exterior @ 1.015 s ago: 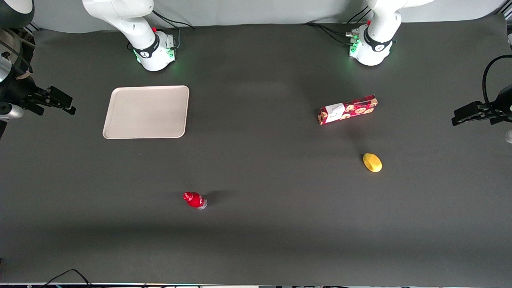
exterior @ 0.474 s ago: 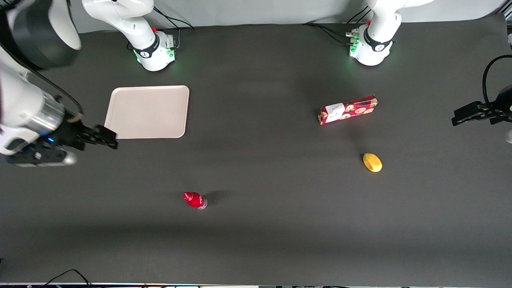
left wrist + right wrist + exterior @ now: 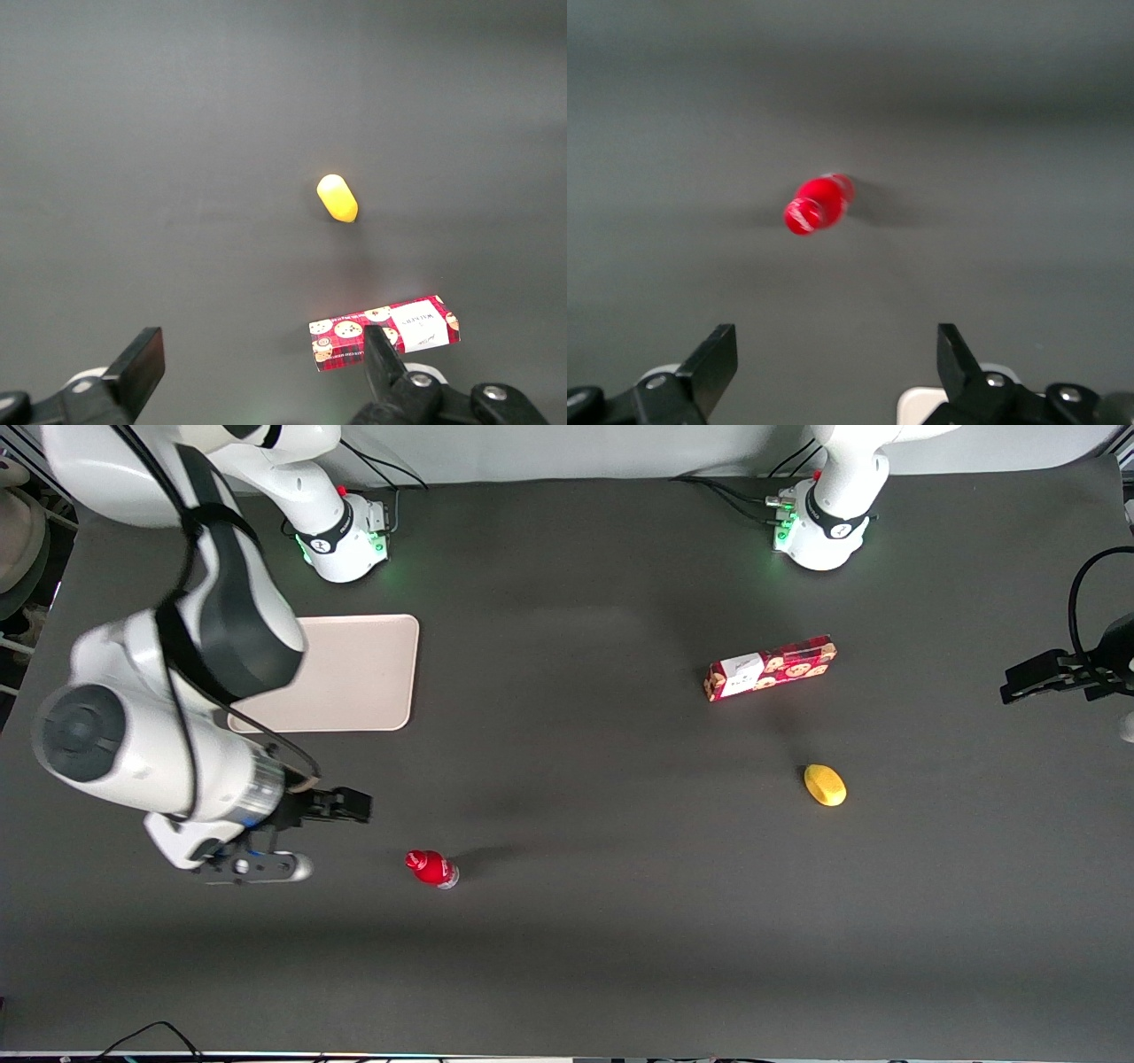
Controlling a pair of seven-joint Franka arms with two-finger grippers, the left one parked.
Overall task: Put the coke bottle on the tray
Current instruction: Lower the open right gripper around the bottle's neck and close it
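The coke bottle (image 3: 431, 868), small and red with a red cap and a clear base, stands on the dark table, nearer to the front camera than the tray. It also shows in the right wrist view (image 3: 818, 203), ahead of the gripper and apart from it. My right gripper (image 3: 359, 806) is open and empty, above the table between the tray and the bottle; its two fingers stand wide apart in the right wrist view (image 3: 833, 359). The beige tray (image 3: 363, 673) lies flat near the working arm's base, partly hidden by the arm.
A red cookie box (image 3: 770, 668) and a yellow lemon-like object (image 3: 825, 785) lie toward the parked arm's end of the table. Both show in the left wrist view, the box (image 3: 385, 331) and the yellow object (image 3: 337, 197). The working arm's base (image 3: 341, 536) stands by the tray.
The right arm has swung in from the table's end, over the tray, and come nearer to the front camera, toward the bottle. The bottle, tray, box and yellow object have not moved.
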